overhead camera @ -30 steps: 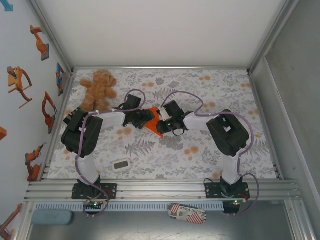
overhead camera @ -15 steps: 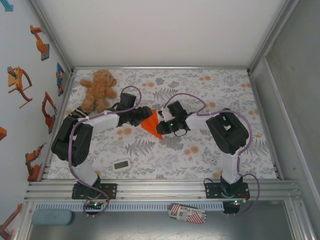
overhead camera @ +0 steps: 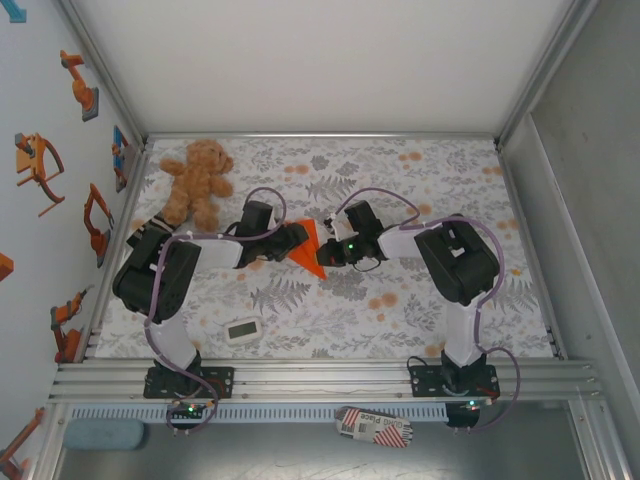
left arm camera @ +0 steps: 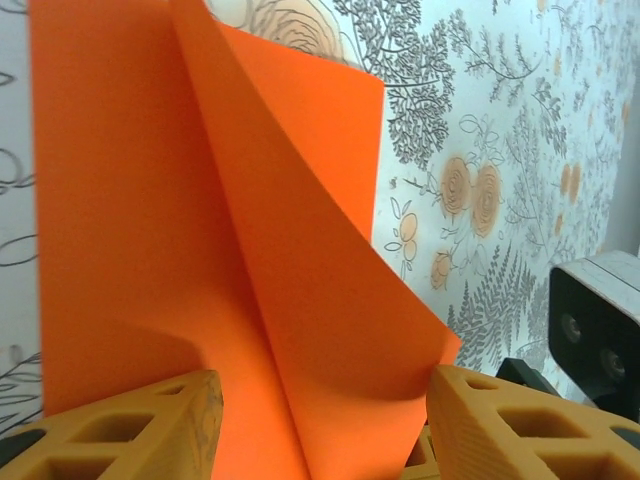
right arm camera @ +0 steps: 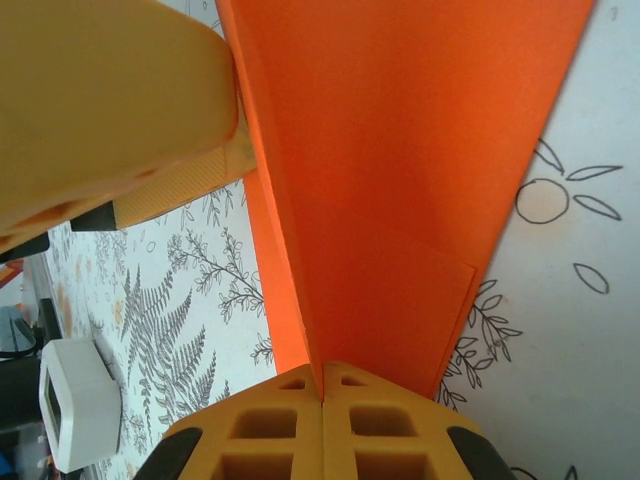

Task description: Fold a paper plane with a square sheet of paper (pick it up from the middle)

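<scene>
**A:** How does the paper (overhead camera: 308, 252) look?
**B:** Bright orange, folded into a pointed wedge, with one flap curling up. It sits mid-table (overhead camera: 420, 300).
**A:** What's the count?
**B:** One paper, one teddy bear (overhead camera: 197, 180), one white timer (overhead camera: 242, 329), two grippers.
**A:** And the grip?
**B:** The right gripper (right arm camera: 322, 378) is clamped on the folded edge. The left gripper (left arm camera: 320, 385) is part open, and the flap stands between its fingers.

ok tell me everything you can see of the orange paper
The sheet of paper is thin, bright orange, part-folded into a pointed wedge with a centre crease. It is mid-table over the floral cloth. The right gripper is shut on its creased end; one flap curls up inside the open left gripper.
</scene>
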Controlling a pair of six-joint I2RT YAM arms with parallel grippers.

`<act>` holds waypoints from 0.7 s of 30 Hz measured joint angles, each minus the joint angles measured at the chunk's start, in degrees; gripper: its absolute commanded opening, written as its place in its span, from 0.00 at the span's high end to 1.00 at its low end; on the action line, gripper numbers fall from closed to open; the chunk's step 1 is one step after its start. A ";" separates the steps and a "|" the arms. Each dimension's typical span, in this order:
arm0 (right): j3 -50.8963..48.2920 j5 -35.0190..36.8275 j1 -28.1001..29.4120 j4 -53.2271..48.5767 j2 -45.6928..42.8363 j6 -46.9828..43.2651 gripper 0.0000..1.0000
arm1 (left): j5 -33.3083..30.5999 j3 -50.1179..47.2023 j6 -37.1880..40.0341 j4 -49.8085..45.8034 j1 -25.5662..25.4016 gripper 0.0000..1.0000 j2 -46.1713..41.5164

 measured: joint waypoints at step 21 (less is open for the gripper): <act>-4.11 -6.58 -3.06 10.93 1.95 9.49 1.00 | 0.24 -0.48 0.28 2.45 -0.37 0.43 0.87</act>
